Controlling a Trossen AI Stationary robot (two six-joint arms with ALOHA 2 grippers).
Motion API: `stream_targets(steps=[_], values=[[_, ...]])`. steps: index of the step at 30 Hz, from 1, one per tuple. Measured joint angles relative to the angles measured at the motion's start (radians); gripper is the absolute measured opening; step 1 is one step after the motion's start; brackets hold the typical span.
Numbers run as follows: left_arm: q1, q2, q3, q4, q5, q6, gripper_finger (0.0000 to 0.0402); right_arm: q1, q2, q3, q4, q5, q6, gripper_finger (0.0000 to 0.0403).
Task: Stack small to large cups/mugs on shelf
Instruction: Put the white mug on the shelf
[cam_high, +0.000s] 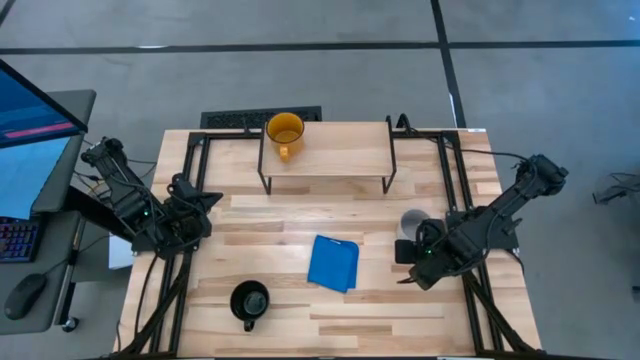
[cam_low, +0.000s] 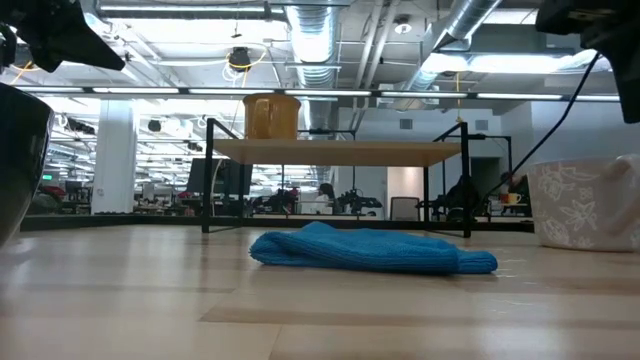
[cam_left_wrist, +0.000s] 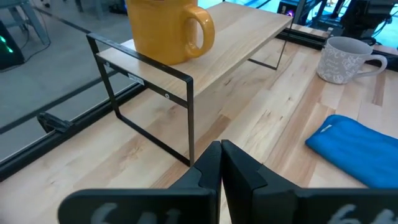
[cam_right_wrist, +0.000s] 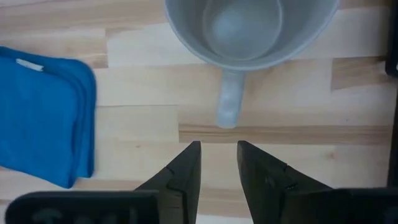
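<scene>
The yellow-orange mug (cam_high: 284, 132) stands upright on the shelf (cam_high: 340, 150), at the left end of its board, in the upper middle of the high view; its handle points toward the lower edge of the frame. The shelf sits at the far side of the worktop (cam_high: 280, 310).

The light grey mug (cam_high: 414, 224) stands on the worktop right of centre, just beside the right claw (cam_high: 411, 270). In the right wrist view that claw hangs above the boards with its two fingers (cam_right_wrist: 186, 168) slightly apart — nothing between them — and the mug's handle (cam_right_wrist: 229, 102) points toward the gap without touching it.

The black mug (cam_high: 249, 300) stands at the lower left of the high view, well apart from the others. A folded blue cloth (cam_high: 334, 263) lies between the black and grey mugs.

The left claw (cam_high: 196, 204) hangs at the worktop's left edge — its fingers pressed together, holding nothing — and faces the shelf.
</scene>
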Motion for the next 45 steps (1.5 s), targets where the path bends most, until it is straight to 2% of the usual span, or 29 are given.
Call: stream_targets(steps=[19, 31, 45], values=[[0.0, 0.0, 0.0, -0.001, 0.008, 0.0, 0.0, -0.068, 0.081, -0.003, -0.022, -0.005, -0.05, 0.0127], [0.0, 0.0, 0.0, 0.0, 0.009, 0.007, 0.0, -0.093, 0.132, -0.003, -0.009, -0.061, -0.062, 0.0127], [0.0, 0.0, 0.0, -0.001, 0.01, 0.016, 0.0, -0.119, 0.144, -0.003, -0.006, -0.06, -0.074, 0.0127]])
